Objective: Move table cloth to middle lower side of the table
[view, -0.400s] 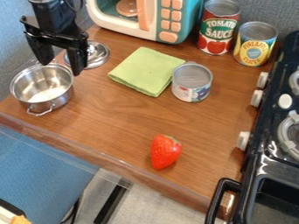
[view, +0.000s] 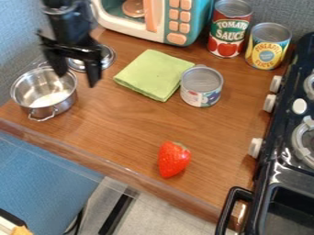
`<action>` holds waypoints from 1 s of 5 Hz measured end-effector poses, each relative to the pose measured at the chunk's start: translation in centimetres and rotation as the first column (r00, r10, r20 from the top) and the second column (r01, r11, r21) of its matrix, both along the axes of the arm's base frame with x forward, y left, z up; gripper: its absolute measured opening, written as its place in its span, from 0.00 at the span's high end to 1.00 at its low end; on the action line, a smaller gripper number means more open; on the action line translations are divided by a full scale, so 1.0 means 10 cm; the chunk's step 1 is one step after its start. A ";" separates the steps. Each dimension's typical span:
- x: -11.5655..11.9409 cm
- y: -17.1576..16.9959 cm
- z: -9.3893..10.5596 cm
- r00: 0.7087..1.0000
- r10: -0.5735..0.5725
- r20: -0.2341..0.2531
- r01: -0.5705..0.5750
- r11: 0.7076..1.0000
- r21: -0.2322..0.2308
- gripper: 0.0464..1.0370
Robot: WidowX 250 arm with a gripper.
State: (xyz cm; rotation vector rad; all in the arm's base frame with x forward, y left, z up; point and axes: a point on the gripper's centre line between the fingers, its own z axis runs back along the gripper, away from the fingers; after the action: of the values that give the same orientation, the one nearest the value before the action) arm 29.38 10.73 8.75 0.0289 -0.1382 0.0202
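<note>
A black two-finger gripper hangs at the left of the wood-grain brown desk, near the right rim of a shiny silver metal pot and in front of a round silver metal lid. Its fingers point down and stand well apart, with nothing held between them.

The folded, light green, four-sided cloth lies flat on the far half of the desk, to the right of the gripper and apart from it. A short silver can with a multicoloured label stands upright at the cloth's right corner; whether the two touch is impossible to tell.

Behind the cloth sits a teal and white toy microwave with orange buttons. To its right, a tall can with a red and green label stands upright beside a yellow-labelled metal can.

On the near side of the desk, a bright red toy strawberry lies around the middle, well apart from the cloth, its leafy end away from the near edge. Along the right side runs a black toy stove with pale knobs, a black looped handle at its near end.
</note>
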 end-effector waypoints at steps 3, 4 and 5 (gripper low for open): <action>1.08 -0.54 -0.41 0.992 -0.108 0.062 0.107 0.994 0.019 0.04; 1.23 -0.54 -0.47 0.994 -0.083 0.076 0.083 0.997 0.004 0.04; 1.28 -0.53 -0.52 0.996 -0.061 0.061 0.061 0.998 -0.009 0.04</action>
State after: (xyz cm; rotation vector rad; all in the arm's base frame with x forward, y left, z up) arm 42.22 5.40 3.54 0.0135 -0.1998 -0.0391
